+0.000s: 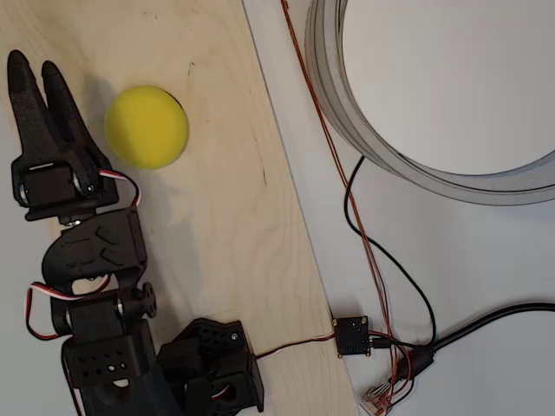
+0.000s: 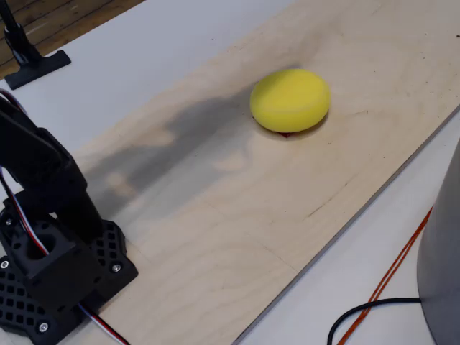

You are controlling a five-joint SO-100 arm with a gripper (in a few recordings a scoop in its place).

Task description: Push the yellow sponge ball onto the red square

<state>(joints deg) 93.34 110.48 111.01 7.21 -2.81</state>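
The yellow sponge ball (image 1: 146, 126) rests on the plywood board (image 1: 225, 217), round and matte. In the fixed view the ball (image 2: 290, 99) covers the red square, of which a thin red sliver (image 2: 287, 134) peeks out under its near edge. My black gripper (image 1: 35, 65) lies to the left of the ball in the overhead view, pointing toward the top of the picture, a short way from the ball without touching it. Its two fingers stand a narrow gap apart with nothing between them.
The arm's base (image 2: 50, 266) stands at the board's near left corner. A large grey ring (image 1: 408, 165) lies on the white table to the right, with orange and black cables (image 1: 373, 251) and a small black board (image 1: 351, 336) beside the plywood's edge.
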